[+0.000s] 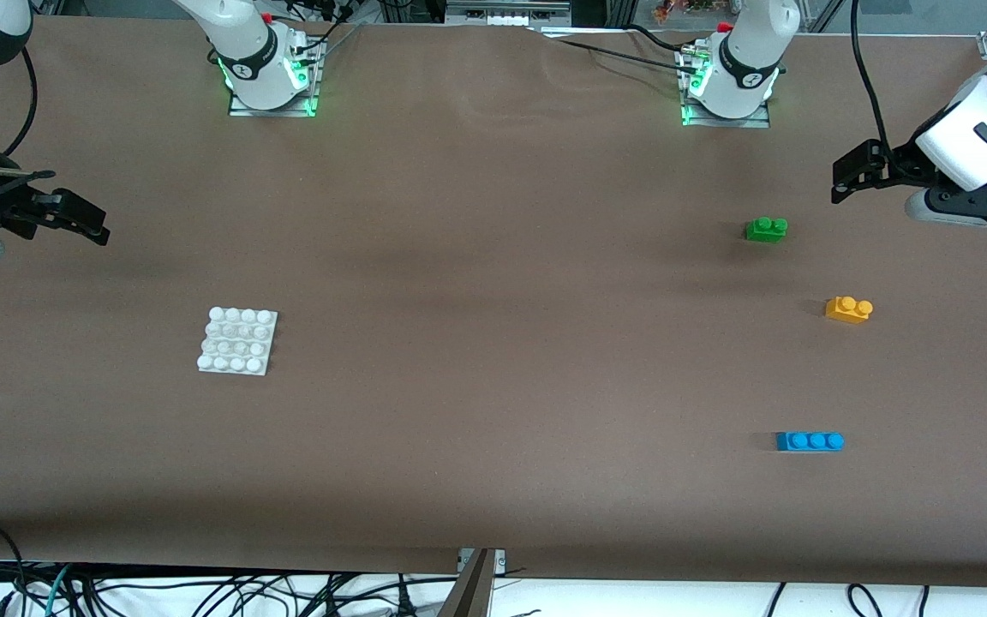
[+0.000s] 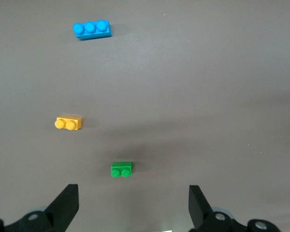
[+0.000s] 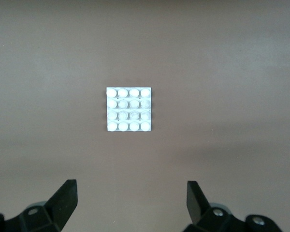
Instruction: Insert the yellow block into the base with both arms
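A: How far along is this?

B: Nothing is done, by the look of it. The yellow block (image 1: 848, 309) sits loose on the brown table (image 1: 493, 360), toward the left arm's end, and the white base (image 1: 237, 341) lies well apart from it, toward the right arm's end. No brick is on the base's studs.

A: And the claws?

B: Both are up in the air, spread wide and holding nothing. The left gripper (image 2: 133, 205) hangs over the table near the green brick (image 1: 766, 229); the right gripper (image 3: 131, 203) hangs over the table edge at its own end, with the base in its wrist view.

A: What else is near the yellow block?

B: The green brick is farther from the front camera than the yellow block, and the blue three-stud brick (image 1: 810, 441) is nearer to it. Both stand apart from it.

A: So what's left?

B: Everything, I'd judge: picking up the yellow block, steadying the base, pressing the block on.
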### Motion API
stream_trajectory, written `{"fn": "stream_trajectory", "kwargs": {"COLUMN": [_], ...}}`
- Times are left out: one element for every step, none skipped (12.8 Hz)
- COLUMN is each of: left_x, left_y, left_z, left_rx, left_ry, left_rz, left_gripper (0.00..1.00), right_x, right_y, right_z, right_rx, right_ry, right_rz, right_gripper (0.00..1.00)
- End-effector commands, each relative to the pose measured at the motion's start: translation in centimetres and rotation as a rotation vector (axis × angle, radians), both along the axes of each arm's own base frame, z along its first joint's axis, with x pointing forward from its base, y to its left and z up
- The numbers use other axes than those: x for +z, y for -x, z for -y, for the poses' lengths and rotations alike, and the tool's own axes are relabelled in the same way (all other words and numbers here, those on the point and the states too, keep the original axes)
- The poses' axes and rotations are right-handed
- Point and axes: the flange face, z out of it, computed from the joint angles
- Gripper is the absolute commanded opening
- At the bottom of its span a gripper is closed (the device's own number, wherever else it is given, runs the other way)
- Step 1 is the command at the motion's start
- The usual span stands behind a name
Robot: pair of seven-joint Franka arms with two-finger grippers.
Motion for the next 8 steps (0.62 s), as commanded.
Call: {"fn": "stream_trajectory", "kwargs": {"left_x": [0.76,0.76,0.83,0.83,0.83,0.83,0.83,0.83], "left_y": [0.02,0.01,-0.01,0.0,0.04,0.05,0.06,0.05], "left_z": [0.16,0.0,-0.17,0.0,0.41,0.49,0.51,0.43], "left_rx": [-0.003,-0.001,-0.001,-0.003,-0.006,-0.007,-0.007,-0.007], "left_ry": [-0.022,-0.022,-0.022,-0.022,-0.022,-0.022,-0.02,-0.02], "left_rz": [0.002,0.001,0.003,0.003,0.003,0.003,0.003,0.003], "left_gripper": [1.0,1.0,1.0,1.0,1.0,1.0,1.0,1.0], "right_x": [0.62,0.62,0.62,0.62,0.62,0.54,0.62,0.62], "right_y": [0.49,0.49,0.49,0.49,0.49,0.46,0.49,0.49], "right_z": [0.17,0.17,0.17,0.17,0.17,0.16,0.17,0.17], "right_rx": [-0.012,-0.012,-0.012,-0.012,-0.012,-0.012,-0.012,-0.012], "right_ry": [-0.002,-0.002,-0.002,-0.002,-0.002,-0.002,-0.002,-0.002], "right_rz": [0.001,0.001,0.001,0.001,0.001,-0.001,0.001,0.001], "right_gripper": [1.0,1.0,1.0,1.0,1.0,1.0,1.0,1.0]}}
